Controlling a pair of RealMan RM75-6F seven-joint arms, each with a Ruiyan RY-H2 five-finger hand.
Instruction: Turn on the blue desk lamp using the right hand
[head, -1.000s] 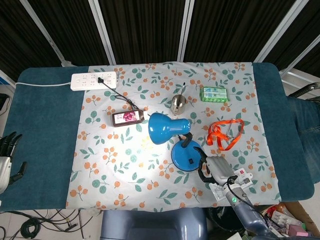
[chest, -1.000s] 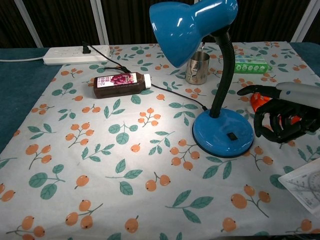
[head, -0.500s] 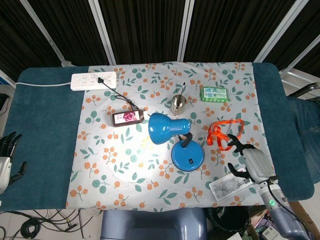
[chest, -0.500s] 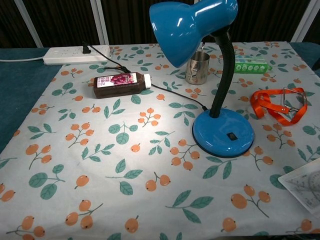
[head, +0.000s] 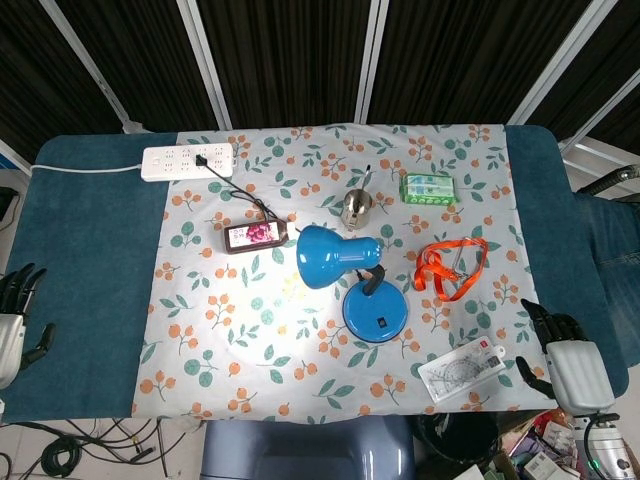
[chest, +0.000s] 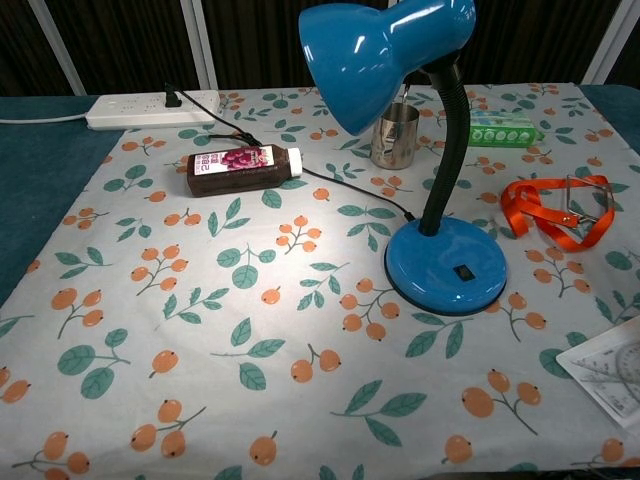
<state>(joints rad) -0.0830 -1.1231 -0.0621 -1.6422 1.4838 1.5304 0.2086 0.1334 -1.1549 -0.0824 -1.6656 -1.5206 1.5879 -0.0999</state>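
The blue desk lamp (head: 345, 262) stands near the middle of the floral cloth, its round base (chest: 446, 266) carrying a small black switch (chest: 461, 270). The shade (chest: 385, 52) points down-left and a pool of light lies on the cloth beneath it. In the head view my right hand (head: 566, 355) sits off the cloth at the table's front right corner, fingers spread, holding nothing, well away from the lamp. At the front left edge my left hand (head: 14, 318) rests with its fingers apart and empty. Neither hand shows in the chest view.
A white power strip (head: 188, 160) lies at the back left, its black cord running to the lamp. A drink bottle (head: 256, 235) lies on its side; a metal cup (head: 357, 206), a green packet (head: 430, 188), an orange lanyard (head: 449, 262) and a clear protractor (head: 462, 371) surround the lamp.
My right hand has drawn back from beside the lamp base to the table's front right corner and has left the chest view. The lamp stays lit. My left hand has not moved.
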